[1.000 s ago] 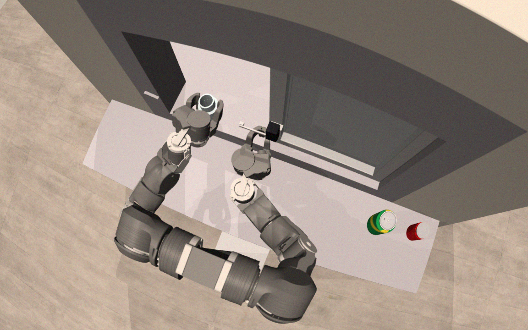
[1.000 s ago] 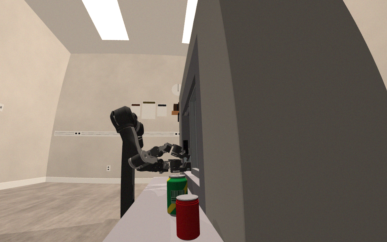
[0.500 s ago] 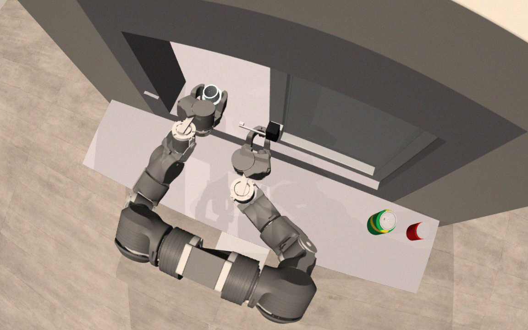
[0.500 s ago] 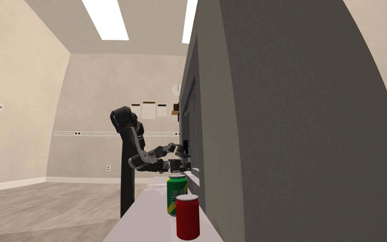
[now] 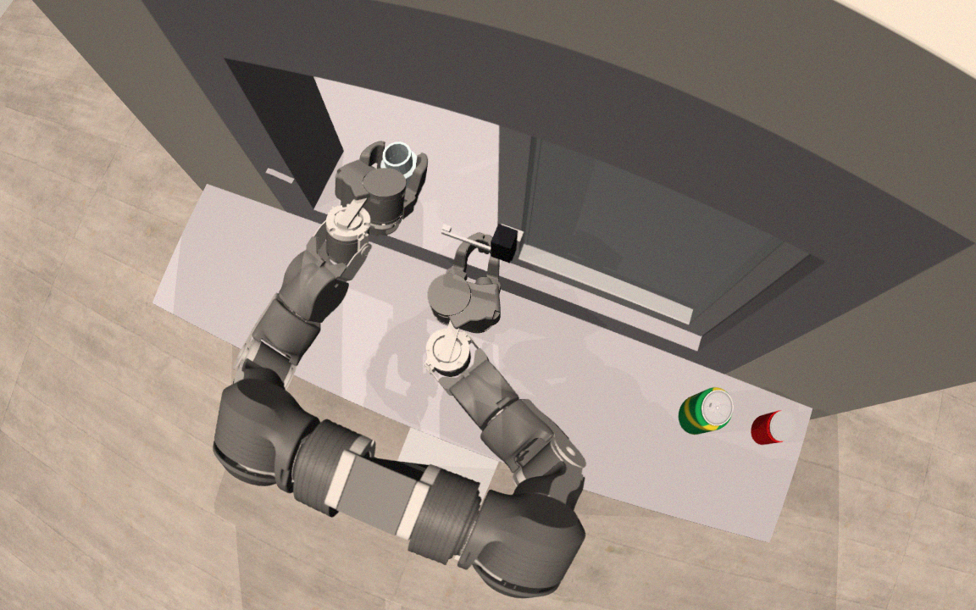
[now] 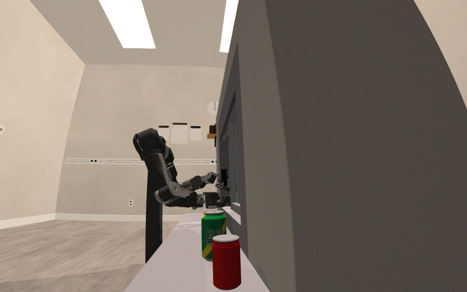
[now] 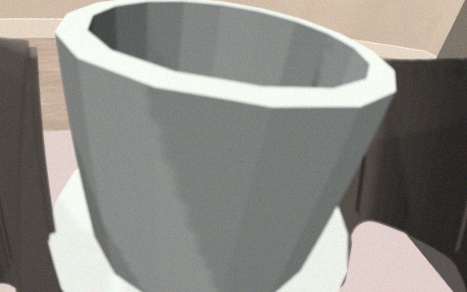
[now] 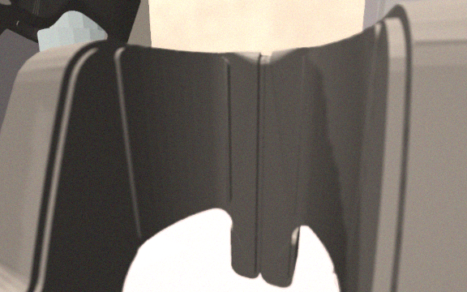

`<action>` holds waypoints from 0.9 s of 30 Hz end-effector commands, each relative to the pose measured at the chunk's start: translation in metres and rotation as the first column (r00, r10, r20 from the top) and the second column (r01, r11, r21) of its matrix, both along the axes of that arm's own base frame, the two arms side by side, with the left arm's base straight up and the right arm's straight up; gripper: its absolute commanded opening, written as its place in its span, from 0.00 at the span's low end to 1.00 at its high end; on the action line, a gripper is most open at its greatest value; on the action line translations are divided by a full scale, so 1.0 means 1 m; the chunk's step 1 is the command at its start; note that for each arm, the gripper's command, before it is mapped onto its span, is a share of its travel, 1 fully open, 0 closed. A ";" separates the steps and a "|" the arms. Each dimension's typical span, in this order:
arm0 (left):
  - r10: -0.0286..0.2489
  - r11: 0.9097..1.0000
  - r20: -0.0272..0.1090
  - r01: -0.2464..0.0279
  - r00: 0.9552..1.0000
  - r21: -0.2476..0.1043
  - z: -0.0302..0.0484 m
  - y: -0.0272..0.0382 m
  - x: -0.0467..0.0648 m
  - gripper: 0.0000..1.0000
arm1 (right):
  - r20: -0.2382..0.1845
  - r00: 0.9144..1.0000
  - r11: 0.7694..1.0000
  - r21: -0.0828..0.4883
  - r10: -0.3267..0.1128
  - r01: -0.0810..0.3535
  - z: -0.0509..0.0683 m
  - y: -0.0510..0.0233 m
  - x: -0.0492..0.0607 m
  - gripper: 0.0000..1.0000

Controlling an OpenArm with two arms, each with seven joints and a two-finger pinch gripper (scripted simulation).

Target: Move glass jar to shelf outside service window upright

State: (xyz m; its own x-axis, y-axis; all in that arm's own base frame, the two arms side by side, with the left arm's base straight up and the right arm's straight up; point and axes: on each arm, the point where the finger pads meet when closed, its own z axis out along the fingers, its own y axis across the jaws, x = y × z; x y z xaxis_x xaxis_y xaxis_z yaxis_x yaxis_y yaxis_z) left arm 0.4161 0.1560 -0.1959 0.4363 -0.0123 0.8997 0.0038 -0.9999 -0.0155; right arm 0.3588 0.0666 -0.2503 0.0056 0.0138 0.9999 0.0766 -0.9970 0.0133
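The glass jar [image 5: 398,158] [image 7: 225,162] [image 8: 72,33] is held about upright in my left gripper [image 5: 396,163], which is shut on it. It is in the open left part of the window, above the outside shelf [image 5: 461,167]; its height above that shelf is hard to tell. The clear pane [image 5: 612,219] stands slid open to the right. My right gripper [image 5: 486,242] [image 8: 259,162] is shut with nothing between its fingers. Its fingertips are at the left side of the pane's black handle block [image 5: 505,242] and seem to touch it.
The inside shelf [image 5: 222,257] [image 6: 177,261] runs below the sill. A green can [image 5: 696,413] [image 6: 213,225] and a red can [image 5: 764,428] [image 6: 226,263] stand at its right end. The window frame [image 5: 249,113] borders the opening on the left.
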 end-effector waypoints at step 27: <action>-0.007 1.000 0.007 0.007 1.000 -0.006 0.0057 -0.0031 0.045 0.00 | 0.003 1.000 1.000 0.001 -0.009 0.009 0.002 -0.0022 0.002 0.00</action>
State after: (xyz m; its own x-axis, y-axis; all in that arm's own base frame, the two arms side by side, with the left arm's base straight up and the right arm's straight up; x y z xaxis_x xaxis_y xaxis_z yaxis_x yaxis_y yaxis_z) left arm 0.4585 0.1550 -0.1958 0.4514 -0.0106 0.8922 0.0043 -0.9999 -0.0141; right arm 0.3587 0.0667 -0.2503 0.0051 0.0144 0.9999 0.0770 -0.9969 0.0139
